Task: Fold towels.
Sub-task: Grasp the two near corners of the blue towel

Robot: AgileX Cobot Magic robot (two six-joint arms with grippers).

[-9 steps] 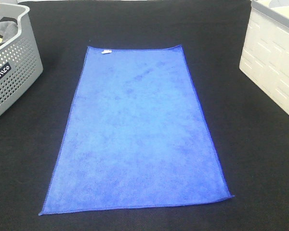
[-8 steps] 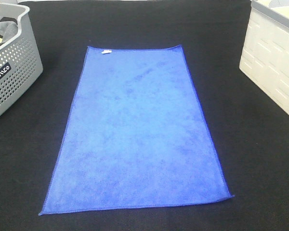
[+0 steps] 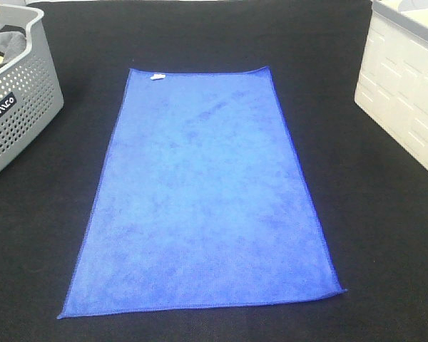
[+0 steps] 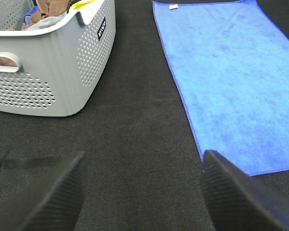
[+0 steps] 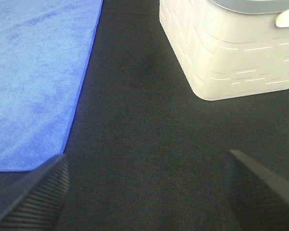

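Bright, even light is falling across the towel (image 3: 200,192), leaving hardly any shadow at its edges. Right of it the white bin (image 3: 406,92) is glaring slightly; close fingertips (image 4: 53,197) are showing soft, unfocused.

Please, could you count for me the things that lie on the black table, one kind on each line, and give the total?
Towels: 1, the blue towel, spread flat.
Baskets: 2, the grey basket and the white basket.
Total: 3.
The cloths inside the grey basket are mostly hidden, so they are not counted.
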